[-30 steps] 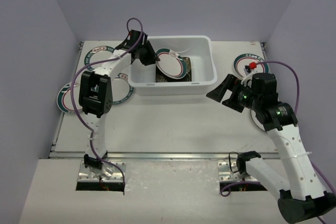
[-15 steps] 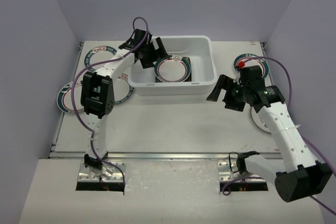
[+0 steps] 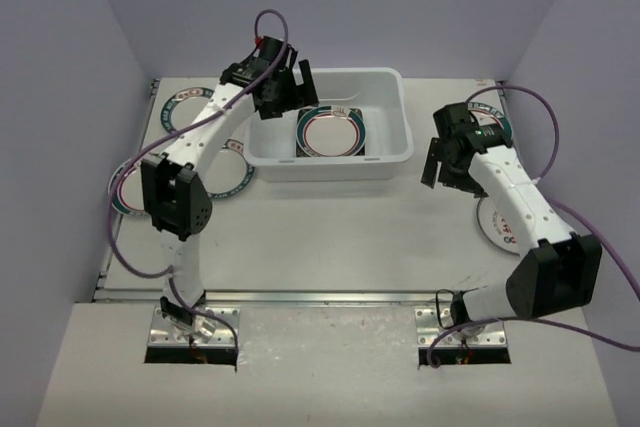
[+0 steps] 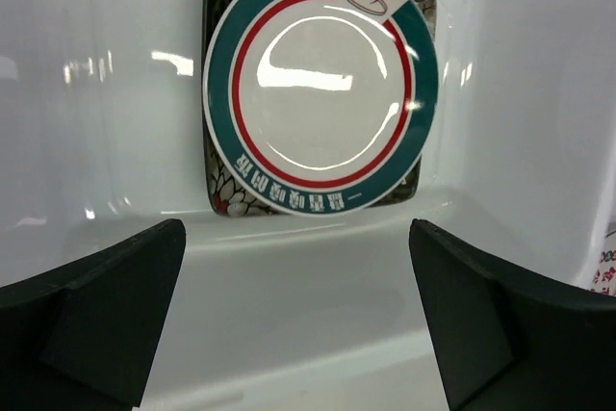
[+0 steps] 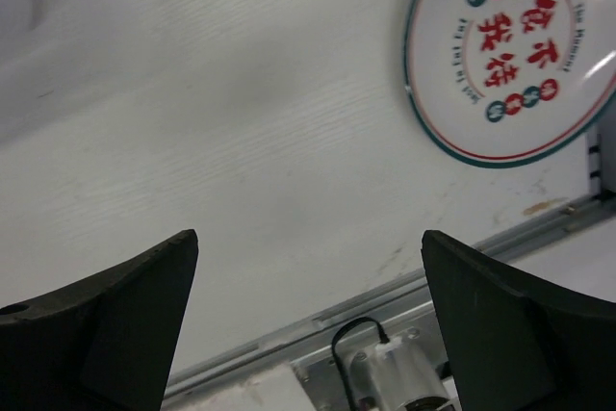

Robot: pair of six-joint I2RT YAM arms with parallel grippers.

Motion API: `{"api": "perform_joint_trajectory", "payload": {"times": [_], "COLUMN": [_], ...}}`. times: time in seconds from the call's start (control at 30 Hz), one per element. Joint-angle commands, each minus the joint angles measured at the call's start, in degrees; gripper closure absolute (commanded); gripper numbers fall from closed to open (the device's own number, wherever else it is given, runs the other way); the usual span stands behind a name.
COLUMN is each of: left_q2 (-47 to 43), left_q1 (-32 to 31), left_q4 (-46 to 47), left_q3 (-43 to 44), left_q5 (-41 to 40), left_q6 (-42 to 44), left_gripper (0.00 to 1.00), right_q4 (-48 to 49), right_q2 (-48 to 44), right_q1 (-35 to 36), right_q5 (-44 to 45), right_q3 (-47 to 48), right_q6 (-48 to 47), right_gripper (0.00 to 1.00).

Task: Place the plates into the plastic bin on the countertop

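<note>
At 9 o'clock on the countertop (image 3: pixel 330 237), round plates (image 3: pixel 122 195) are seen lying flat. The left gripper (image 3: pixel 290 95) is held wide open and empty over the 10 o'clock corner of the plastic bin (image 3: pixel 330 167), in which a teal-rimmed plate (image 4: pixel 318 84) is stacked on a black square plate (image 4: pixel 223 194). At 3 o'clock, the right gripper (image 3: pixel 445 165) is spread open and empty, with a red-character plate (image 5: pixel 510 55) lying at its 5 o'clock.

Stacked flat inside the bin (image 4: pixel 520 93): round plate (image 4: pixel 320 84) on black square plate (image 4: pixel 223 194).
Viewed from above the bin's wall, past the wide-spread, empty fingers (image 4: pixel 106 315) of the left gripper (image 4: pixel 296 233).
</note>
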Motion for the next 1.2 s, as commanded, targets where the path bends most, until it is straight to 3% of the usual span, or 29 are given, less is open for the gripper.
{"api": "perform_joint_trajectory", "payload": {"times": [0.0,0.07,0.17,0.4,0.63,0.87,1.17], "left_q2": [-19.02,-26.88,-34.64,-41.82,-42.71,-42.81,-42.78], "left_q1": [-3.26,-3.43,-3.44,-3.44,-3.44,-3.44,-3.44], "left_q4": [-2.63,-2.40,-1.88,-2.57,-3.42,-4.06,-3.11], "left_q3": [-2.52,-11.95,-19.21,-32.72,-32.76,-32.92,-36.49], "left_q5": [-10.00,-12.76,-14.48,-10.28,-7.36,-9.12,-7.45], "left_q6": [2.64,3.01,3.53,4.21,6.05,7.85,7.67], "left_gripper": [0.00,0.00,0.00,0.00,0.00,0.00,0.00], "right_q4": [-4.43,-5.25,-0.69,8.92,21.16,24.48,30.09], "right_q2": [6.44,10.43,13.92,20.77,24.98,30.61,31.07], "right_q1": [-0.32,-1.23,-2.66,-7.78,-9.03,-10.88,-13.92], "right_q5": [18.75,22.97,24.20,19.94,12.77,14.75,13.98], "right_q3": [0.65,-1.15,-5.09,-7.46,-11.05,-12.63,-15.89], "right_q6": [3.05,5.56,3.71,-2.58,-6.59,-7.08,-10.40], "right_gripper": [0.01,0.01,0.01,0.01,0.01,0.13,0.16]}}
